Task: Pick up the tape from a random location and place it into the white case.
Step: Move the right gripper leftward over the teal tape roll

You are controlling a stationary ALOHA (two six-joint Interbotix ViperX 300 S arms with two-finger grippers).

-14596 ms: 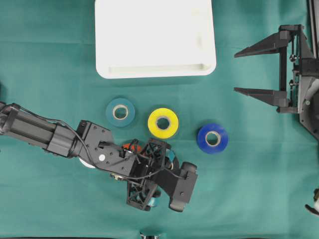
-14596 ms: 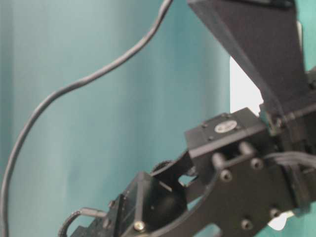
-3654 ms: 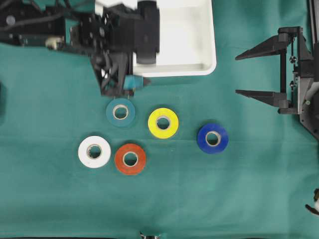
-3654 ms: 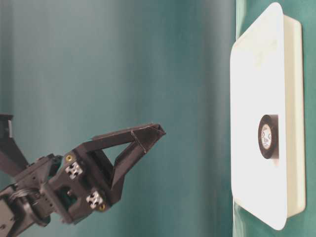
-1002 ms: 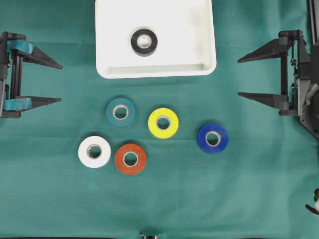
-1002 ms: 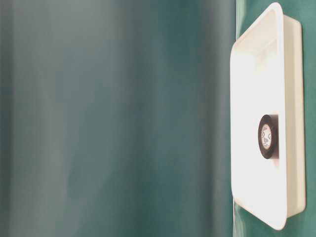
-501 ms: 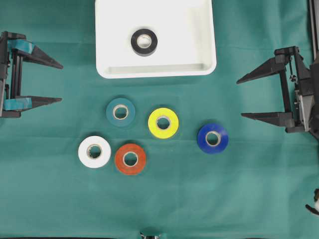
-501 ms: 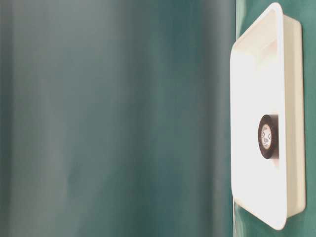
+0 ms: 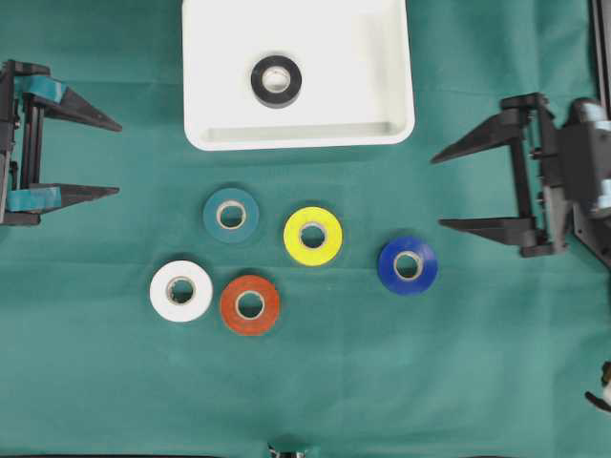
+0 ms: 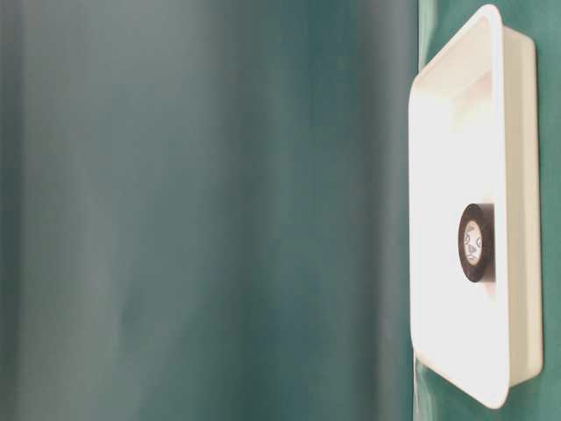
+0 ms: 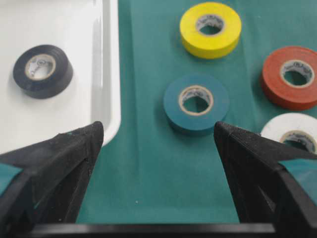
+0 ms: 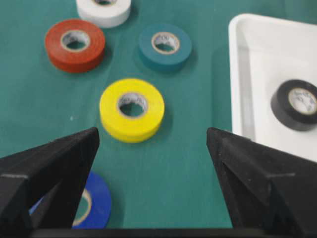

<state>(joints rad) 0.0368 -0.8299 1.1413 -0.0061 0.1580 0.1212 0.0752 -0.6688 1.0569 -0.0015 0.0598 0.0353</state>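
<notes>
A green cloth [image 9: 382,382] covered the whole table, faintly creased. The white case [image 9: 382,95] sat at the far middle edge, with a black tape roll [image 9: 276,80] lying flat inside it. Five more rolls lay on the cloth nearer: teal [image 9: 230,215], yellow [image 9: 312,235], blue [image 9: 408,265], white [image 9: 180,290] and orange [image 9: 249,304]. The left gripper [image 9: 105,157] and right gripper [image 9: 449,188] were both spread wide, holding nothing, at opposite sides.

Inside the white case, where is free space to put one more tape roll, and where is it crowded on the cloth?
White case: bare on both sides of the black roll. Crowded below it: teal roll, yellow roll, white roll, orange roll; blue roll lies apart.
</notes>
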